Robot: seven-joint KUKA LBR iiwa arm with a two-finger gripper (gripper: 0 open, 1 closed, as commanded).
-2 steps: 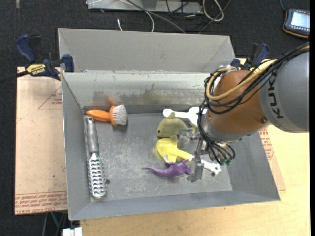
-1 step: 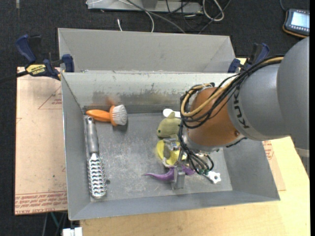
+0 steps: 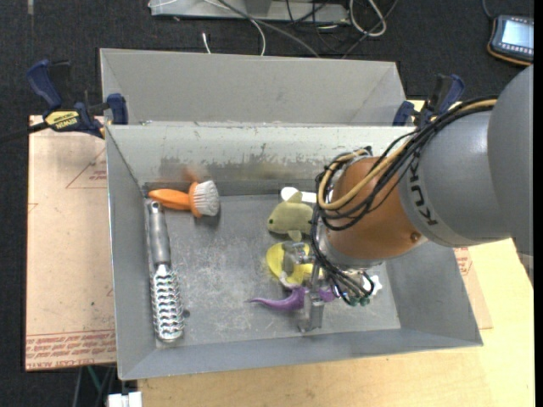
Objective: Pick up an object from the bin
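Observation:
My gripper [image 3: 311, 310] hangs low over the bin's floor in the front middle, below the arm's orange cover. A thin purple curved thing [image 3: 273, 302] lies on the floor right at its left side, one end reaching under the gripper. Just behind it a yellow rounded thing [image 3: 280, 261] is partly hidden by the gripper's body. Further back sits an olive-yellow plush toy [image 3: 291, 219] with a white part at its top. Whether anything is held cannot be made out.
A brush with an orange handle and white bristles [image 3: 188, 199] lies at the back left. A long silver tool with a coiled wire head [image 3: 161, 274] runs along the left wall. The arm covers the bin's right side.

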